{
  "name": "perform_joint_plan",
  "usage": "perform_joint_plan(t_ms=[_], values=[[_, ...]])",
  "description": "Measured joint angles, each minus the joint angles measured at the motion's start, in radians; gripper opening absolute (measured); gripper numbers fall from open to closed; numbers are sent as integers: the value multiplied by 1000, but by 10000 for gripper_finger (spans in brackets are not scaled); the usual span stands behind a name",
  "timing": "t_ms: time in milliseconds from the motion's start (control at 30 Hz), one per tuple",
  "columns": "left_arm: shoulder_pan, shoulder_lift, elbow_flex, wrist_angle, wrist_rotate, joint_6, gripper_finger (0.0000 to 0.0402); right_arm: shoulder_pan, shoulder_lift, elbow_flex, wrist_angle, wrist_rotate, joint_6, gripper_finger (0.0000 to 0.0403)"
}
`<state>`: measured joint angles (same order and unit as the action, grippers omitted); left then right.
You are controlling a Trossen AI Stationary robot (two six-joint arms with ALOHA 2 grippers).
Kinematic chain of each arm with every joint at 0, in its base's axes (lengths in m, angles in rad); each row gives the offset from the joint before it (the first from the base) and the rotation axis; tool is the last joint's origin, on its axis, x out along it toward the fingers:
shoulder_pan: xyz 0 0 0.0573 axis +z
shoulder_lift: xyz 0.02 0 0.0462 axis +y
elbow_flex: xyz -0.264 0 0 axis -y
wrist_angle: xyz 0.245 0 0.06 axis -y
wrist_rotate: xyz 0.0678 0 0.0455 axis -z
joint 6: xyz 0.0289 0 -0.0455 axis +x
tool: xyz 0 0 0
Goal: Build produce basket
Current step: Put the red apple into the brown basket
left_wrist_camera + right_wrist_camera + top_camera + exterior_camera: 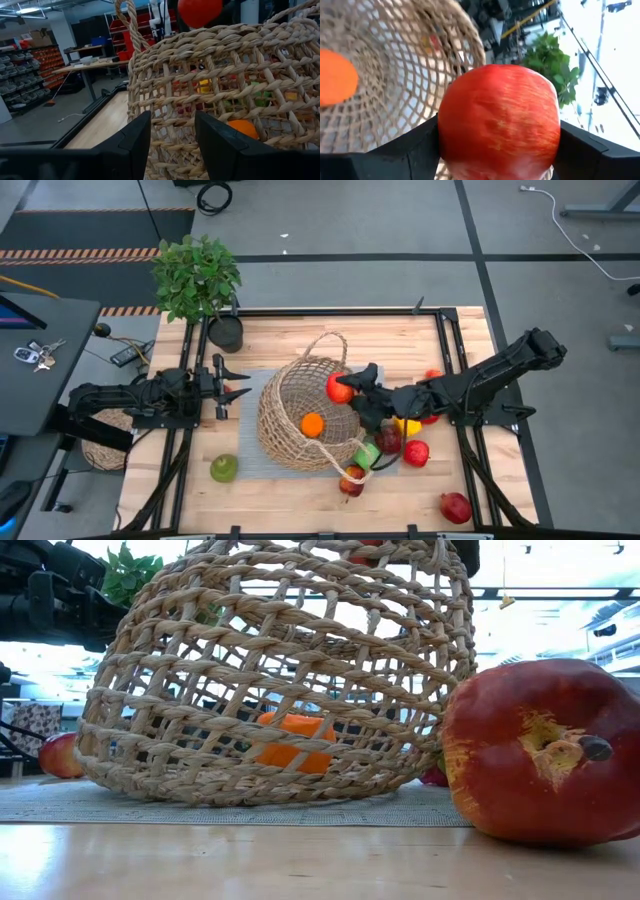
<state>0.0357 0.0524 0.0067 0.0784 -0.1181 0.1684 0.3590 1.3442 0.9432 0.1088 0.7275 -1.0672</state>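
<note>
Right claw (345,388) clenched across a smooth, firm, slippery red apple (499,119) over the light, tippy basket (300,415); left claw (170,142) released beside it.

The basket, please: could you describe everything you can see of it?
The basket is round, tan, open-weave wicker with thin loop handles. It stands upright on a grey mat, its mouth facing up toward the right gripper, which holds a red apple at the rim. An orange sits inside. The left gripper waits, open, beside it.
</note>
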Motion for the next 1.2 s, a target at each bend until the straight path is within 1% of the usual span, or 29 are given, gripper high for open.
perform_joint_plan(t_ms=[67, 133, 200, 367, 467, 600, 767, 833, 933, 1033, 1200], values=[[0, 0, 0, 0, 0, 0, 160, 2, 9, 0, 17, 16, 65, 310], [0, 0, 0, 2, 0, 0, 160, -3, 13, 0, 58, 21, 197, 310], [0, 0, 0, -1, 0, 0, 160, -19, 12, 0, 105, 35, 362, 310], [0, 0, 0, 4, 0, 0, 160, -39, 11, 0, 100, 128, 783, 310], [0, 0, 0, 4, 0, 0, 160, -43, 9, 0, 100, 124, 1016, 310], [0, 0, 0, 4, 0, 0, 160, -50, 3, 0, 105, 67, 1323, 310], [0, 0, 0, 4, 0, 0, 160, -70, 13, 0, 99, -63, 1648, 310], [0, 0, 0, 4, 0, 0, 160, -76, 13, 0, 105, -99, 1733, 310], [0, 0, 0, 4, 0, 0, 160, -78, 13, 0, 110, -101, 1793, 310], [0, 0, 0, 4, 0, 0, 160, -73, 13, 0, 167, -101, 1796, 310], [0, 0, 0, 4, 0, 0, 160, -72, 13, 0, 253, -101, 1742, 310]])
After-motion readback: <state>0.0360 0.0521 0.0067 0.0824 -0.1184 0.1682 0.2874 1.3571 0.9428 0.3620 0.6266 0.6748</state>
